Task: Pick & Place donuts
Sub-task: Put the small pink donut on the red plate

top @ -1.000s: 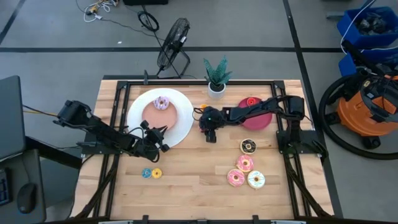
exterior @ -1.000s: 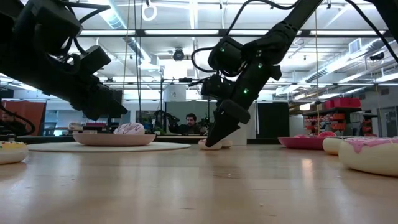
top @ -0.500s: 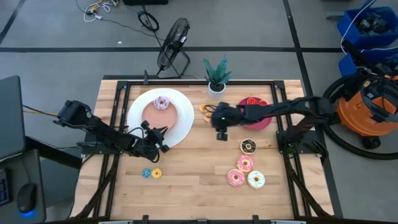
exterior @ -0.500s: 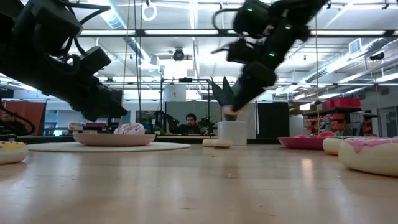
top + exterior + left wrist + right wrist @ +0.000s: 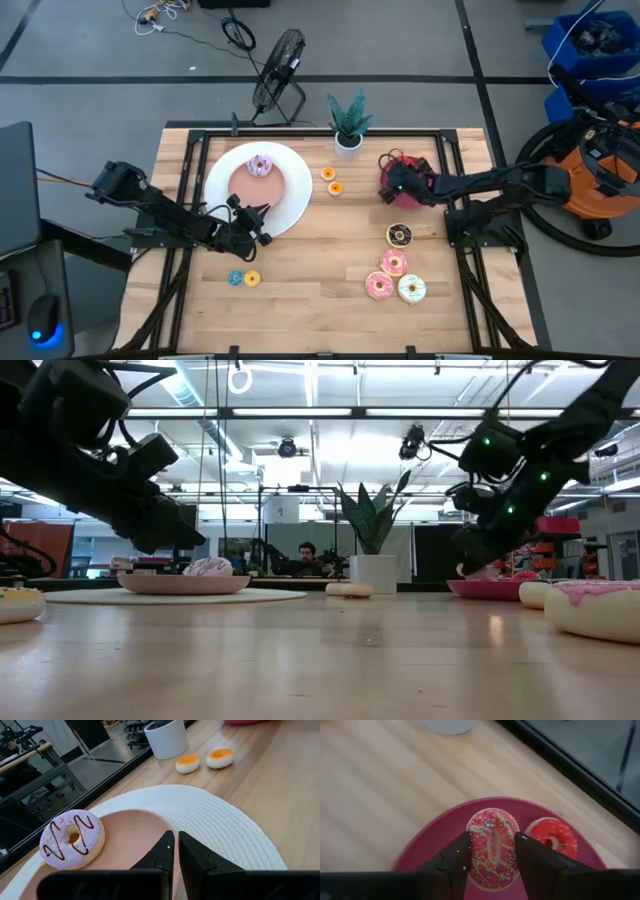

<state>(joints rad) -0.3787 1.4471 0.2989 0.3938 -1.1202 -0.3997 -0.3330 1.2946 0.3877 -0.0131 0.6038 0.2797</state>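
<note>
My right gripper (image 5: 391, 184) (image 5: 492, 838) hangs over the magenta dish (image 5: 422, 196) (image 5: 427, 847) and is shut on a red sprinkled donut (image 5: 492, 827). A plain red donut (image 5: 551, 836) lies in that dish. My left gripper (image 5: 262, 222) (image 5: 175, 845) is shut and waits low over the white plate's (image 5: 295, 205) near rim. A purple donut (image 5: 260, 165) (image 5: 71, 838) lies on the pink dish on that plate. Two orange donuts (image 5: 332, 181) lie mid-table. Chocolate (image 5: 399, 235), two pink (image 5: 386, 275) and white (image 5: 411, 289) donuts lie near right. Blue (image 5: 235, 278) and yellow (image 5: 251, 278) ones lie near left. My right gripper pinches the red sprinkled donut across its ring, one finger (image 5: 457, 855) on each outer side (image 5: 474, 845). The fingers come from above, slanting down. The donut lies flat in the hold just over the magenta dish; whether it touches the dish, I cannot tell.
A potted plant (image 5: 349, 125) stands at the far edge behind the orange donuts. A fan (image 5: 275, 70) stands beyond the table's far side. Bare wood lies between the plate and the right-hand donuts. A person shows far off in the low view (image 5: 309, 558).
My right gripper has risen from the middle of the table and swung toward the right edge, carrying the red sprinkled donut, then come down over the magenta dish. The two orange donuts it covered now show on the wood.
</note>
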